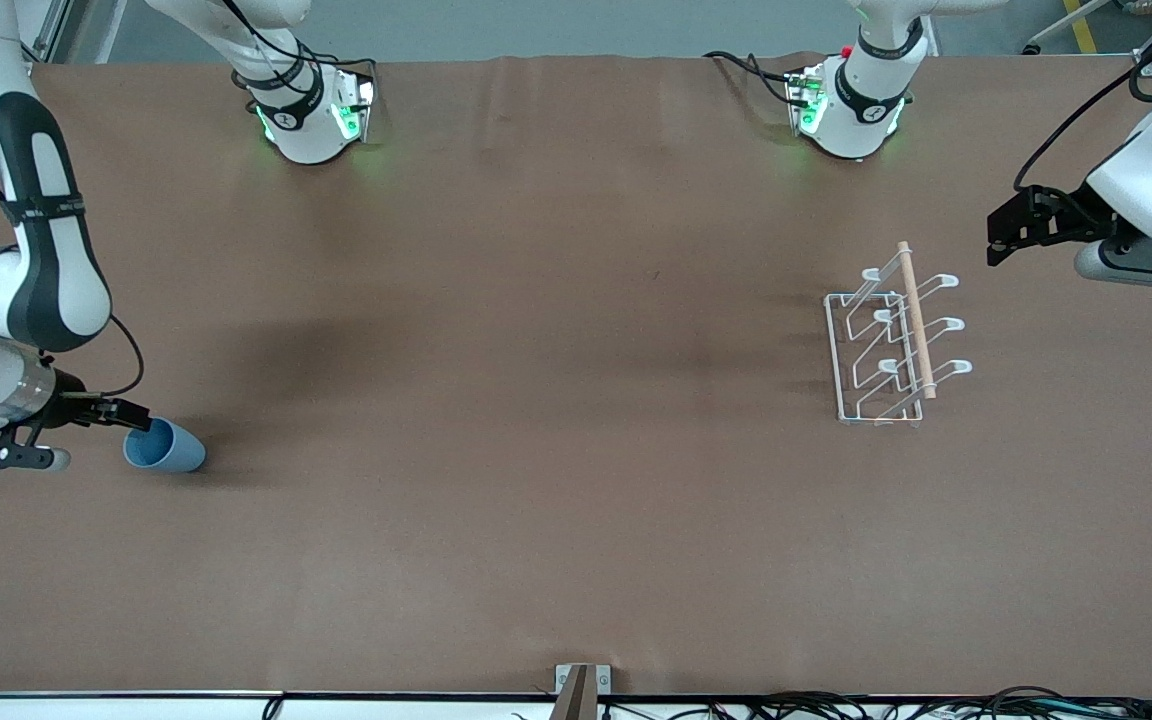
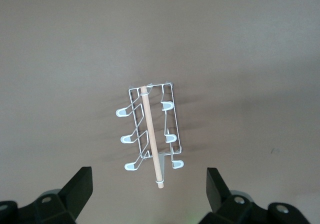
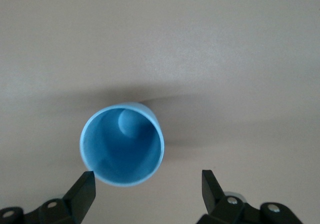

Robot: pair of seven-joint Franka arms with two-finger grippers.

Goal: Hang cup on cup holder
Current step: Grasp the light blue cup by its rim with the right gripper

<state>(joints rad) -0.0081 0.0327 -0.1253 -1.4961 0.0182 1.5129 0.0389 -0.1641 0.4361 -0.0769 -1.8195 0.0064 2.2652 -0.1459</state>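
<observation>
Two arms are seen over a brown table point(image 1: 536, 500), and only one sits close to anything. Starting at the right arm's end, the right gripper point(image 1: 131, 418) is held low beside the cup point(image 1: 165, 446), which is standing upright on the table with its open rim facing up. In the right wrist view the cup point(image 3: 122, 144) is looked into straight down the mouth, and the fingers point(image 3: 82, 191) are spread wide apart with nothing clamped; one fingertip is just beside the rim.

Toward the left arm's end, the cup holder point(image 1: 891, 345) is stood upright on the table, well apart from the cup, its wooden rod point(image 1: 917, 320) run along the top. The left gripper point(image 1: 1004, 235) is parked up in the air near the holder, fingers point(image 2: 80, 189) released and wide, holder point(image 2: 150, 134) framed between them, untouched.
</observation>
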